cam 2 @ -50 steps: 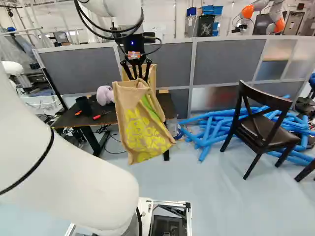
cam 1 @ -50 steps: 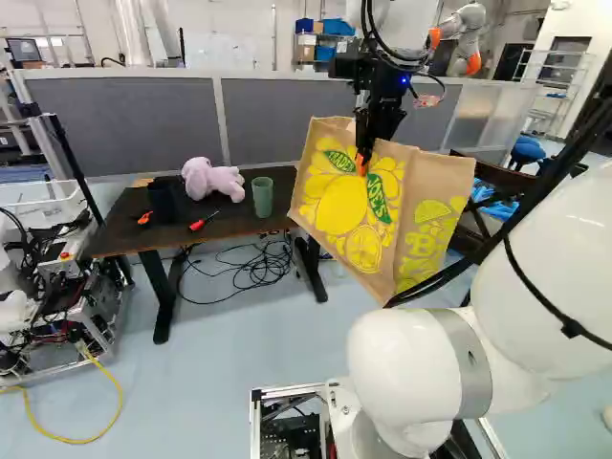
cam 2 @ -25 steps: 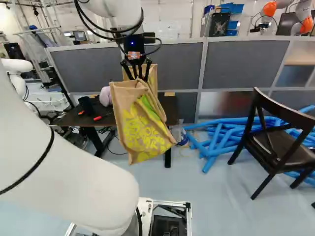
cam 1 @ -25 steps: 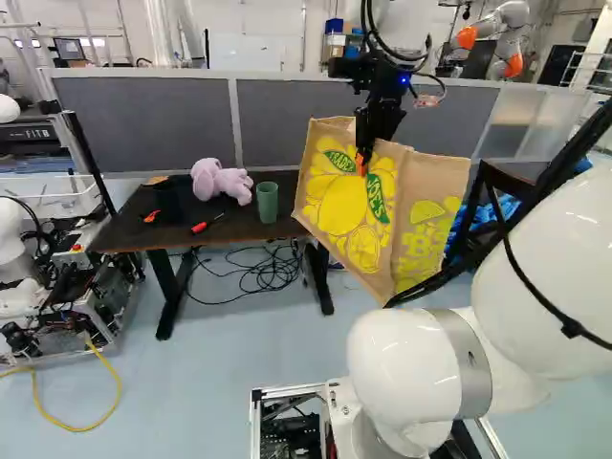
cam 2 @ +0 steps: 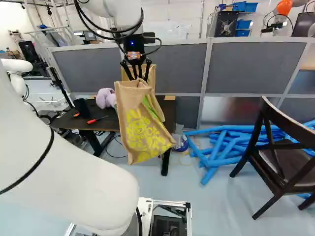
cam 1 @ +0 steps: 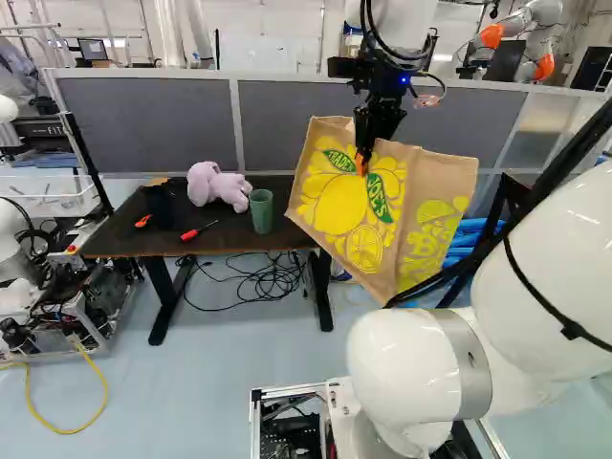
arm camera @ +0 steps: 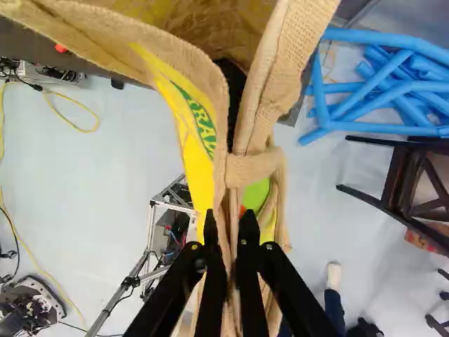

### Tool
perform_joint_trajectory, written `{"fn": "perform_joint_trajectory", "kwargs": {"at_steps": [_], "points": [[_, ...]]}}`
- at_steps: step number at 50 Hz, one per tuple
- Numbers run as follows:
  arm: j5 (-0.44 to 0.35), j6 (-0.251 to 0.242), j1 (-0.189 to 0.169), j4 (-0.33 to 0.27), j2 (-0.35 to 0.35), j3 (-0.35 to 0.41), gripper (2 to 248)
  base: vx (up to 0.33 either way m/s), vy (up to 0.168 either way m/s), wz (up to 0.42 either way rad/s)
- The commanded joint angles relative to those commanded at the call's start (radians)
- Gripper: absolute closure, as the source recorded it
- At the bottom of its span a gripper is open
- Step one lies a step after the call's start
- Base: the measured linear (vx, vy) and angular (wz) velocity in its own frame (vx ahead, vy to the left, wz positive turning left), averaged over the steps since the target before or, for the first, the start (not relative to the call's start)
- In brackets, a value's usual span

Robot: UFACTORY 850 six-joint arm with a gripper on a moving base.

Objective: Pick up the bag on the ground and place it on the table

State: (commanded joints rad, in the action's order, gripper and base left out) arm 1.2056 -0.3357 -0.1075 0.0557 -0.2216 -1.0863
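Reading the bag: we see pale lettering on green leaf shapes, set over large yellow fruit; more yellow print covers the side panel.
Lettering up close: in the wrist view, we see a folded green patch with letters on it, partly behind the tan edging.
End effector: closed on the bag's upper edge, fabric pinched between both fingers; the mouth gapes ahead of them.
Bag position: hanging tilted in the air from the end effector, hiding part of the bench in both base views.
Bench: dark top on dark legs; we note a pale purple plush toy beside a green cup, plus a black container and a red-handled tool.
Under the bench: tangled black cables on the pale blue-grey floor.
Behind it: grey partition panels; another robot stands beyond.
Right of the right base view: a dark wooden chair near piled blue tubes.
Left base view, lower left: a yellow cable curves over the floor.
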Motion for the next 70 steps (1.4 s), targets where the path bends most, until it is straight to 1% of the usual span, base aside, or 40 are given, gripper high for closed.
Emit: {"fn": "perform_joint_trajectory", "kwargs": {"at_steps": [13,20,32,46,70], "points": [[0.000,0.000,0.000,0.000,0.000,0.000,228,0.164,-0.144,0.002],[0.000,0.000,0.000,0.000,0.000,0.000,228,0.186,-0.085,-0.036],[0.000,0.000,0.000,0.000,0.000,0.000,228,0.131,-0.001,-0.012],[0.000,0.000,0.001,0.000,0.015,-0.013,228,0.015,0.001,-0.003],[-0.004,0.000,0.007,0.000,0.083,-0.072,228,0.000,0.000,0.000]]}}
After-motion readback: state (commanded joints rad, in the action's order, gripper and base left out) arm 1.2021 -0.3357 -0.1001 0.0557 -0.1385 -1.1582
